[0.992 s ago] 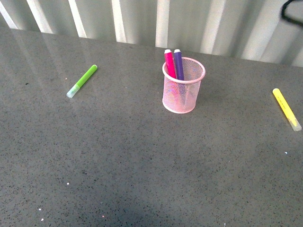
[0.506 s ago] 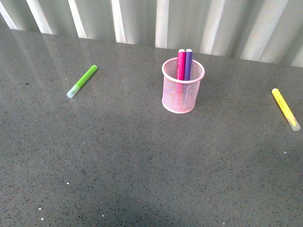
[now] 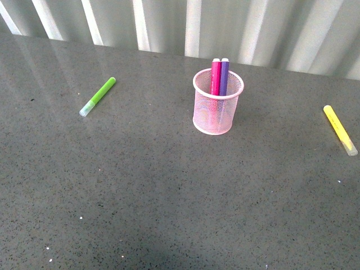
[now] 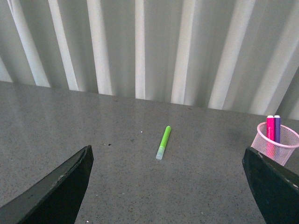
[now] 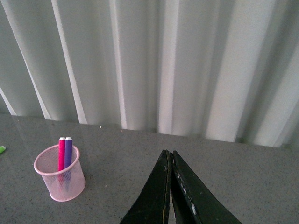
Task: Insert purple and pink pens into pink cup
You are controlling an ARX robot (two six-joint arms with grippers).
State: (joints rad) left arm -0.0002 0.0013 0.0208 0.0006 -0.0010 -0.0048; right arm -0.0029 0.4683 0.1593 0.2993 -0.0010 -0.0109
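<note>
While pens [image 3: 220, 76] stand in pink cup [image 3: 216, 107] | right hand [image 5: 170, 186] closed, apart

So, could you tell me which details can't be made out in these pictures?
- Pen tips inside the cup: blurred by the mesh in every view, so how the pink pen and purple pen rest at the bottom is unclear.
- Yellow pen: front view only.
- Green pen: cut off by the edge in the right wrist view.

Soft, even daylight fills all three views, sharp throughout. The desk [image 3: 169, 185] shows pale streaked glare at its far edge. Shadows are faint.
</note>
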